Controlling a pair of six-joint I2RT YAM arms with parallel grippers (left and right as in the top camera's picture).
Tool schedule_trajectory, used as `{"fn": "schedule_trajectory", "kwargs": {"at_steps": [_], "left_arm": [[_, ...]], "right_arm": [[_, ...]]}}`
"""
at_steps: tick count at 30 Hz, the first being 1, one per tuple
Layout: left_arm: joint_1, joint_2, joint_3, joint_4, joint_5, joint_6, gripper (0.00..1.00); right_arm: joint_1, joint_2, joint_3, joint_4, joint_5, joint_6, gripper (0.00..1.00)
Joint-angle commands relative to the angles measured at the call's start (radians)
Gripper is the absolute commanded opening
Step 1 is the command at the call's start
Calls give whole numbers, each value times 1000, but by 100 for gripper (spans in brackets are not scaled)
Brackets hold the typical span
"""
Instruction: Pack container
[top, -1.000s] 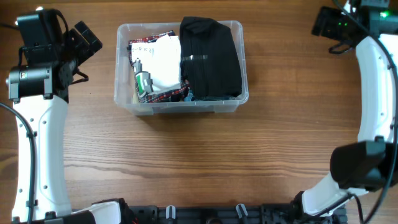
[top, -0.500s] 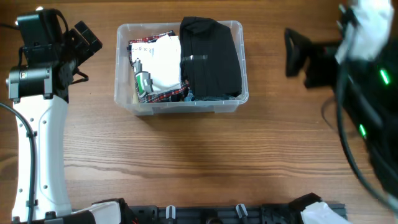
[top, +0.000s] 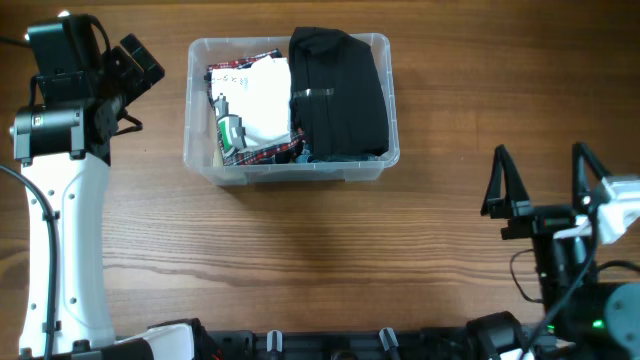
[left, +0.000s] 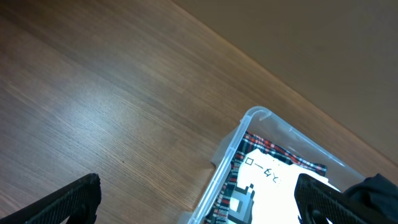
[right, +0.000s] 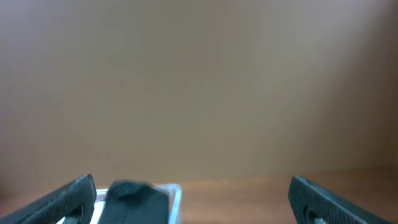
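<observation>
The clear plastic container (top: 206, 160) stands at the back middle of the table. It holds a folded black garment (top: 338, 95) on its right side and a white and plaid garment (top: 258, 105) on its left. My left gripper (top: 140, 62) is open and empty, left of the container. The left wrist view shows the container's corner (left: 256, 116) and the plaid garment (left: 261, 171). My right gripper (top: 545, 180) is open and empty at the front right, far from the container. The right wrist view shows the black garment (right: 134, 202) blurred at the bottom edge.
The wooden table (top: 320, 260) spreads around the container. A black bar with clips (top: 330, 345) runs along the front edge. The left arm's white link (top: 70, 250) stands along the left side.
My right arm has swung from the back right corner down to the front right of the table, gripper open. The left arm and the container have not moved.
</observation>
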Motion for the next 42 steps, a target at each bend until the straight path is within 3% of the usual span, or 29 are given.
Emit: {"fn": "schedule_trajectory", "kwargs": {"at_steps": [1, 12, 35, 42], "left_arm": [[4, 2, -1, -1, -9, 2, 100], [4, 2, -1, -1, -9, 2, 100], [4, 2, -1, -1, -9, 2, 100], [4, 2, -1, -1, -9, 2, 100]], "right_arm": [[-45, -117, -208, 139, -19, 13, 100], [-72, -260, -610, 502, -14, 83, 100], [-163, -364, -744, 494, -98, -27, 100], [-163, -364, -744, 409, -95, -50, 100]]}}
